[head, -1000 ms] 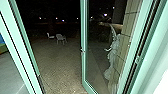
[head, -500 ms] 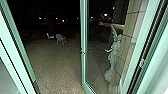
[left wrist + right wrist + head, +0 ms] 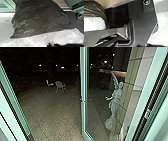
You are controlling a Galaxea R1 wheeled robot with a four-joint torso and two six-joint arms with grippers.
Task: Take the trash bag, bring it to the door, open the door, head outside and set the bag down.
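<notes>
OK so the trash bag [image 3: 41, 18] is big, dark and crinkled, bulging up close to the left wrist camera; there's white crinkly plastic [image 3: 37, 39] right up against it, though I can't tell if that's part of the same bag; beyond it you get green framing, a pale floor [image 3: 5, 27] and a metal threshold strip [image 3: 63, 6]; no clue how the left gripper [image 3: 51, 45] is set, honestly can't tell, and same goes for the right gripper [image 3: 155, 45]; the right wrist view also catches a rounded side of the bag, dark over white; up in the head view the green-framed glass door [image 3: 84, 77] stands open, with a small handle [image 3: 82, 100] on its edge, and the gap beside it leads to a paved yard [image 3: 52, 112] at night; a white chair [image 3: 60, 85] sits well out there with another pale seat [image 3: 50, 84] near it; a pale statue [image 3: 114, 104] shows through the glass, just beside a wall [image 3: 130, 89] of large panels; a few tiny lights [image 3: 62, 67] dot the dark way behind.
</notes>
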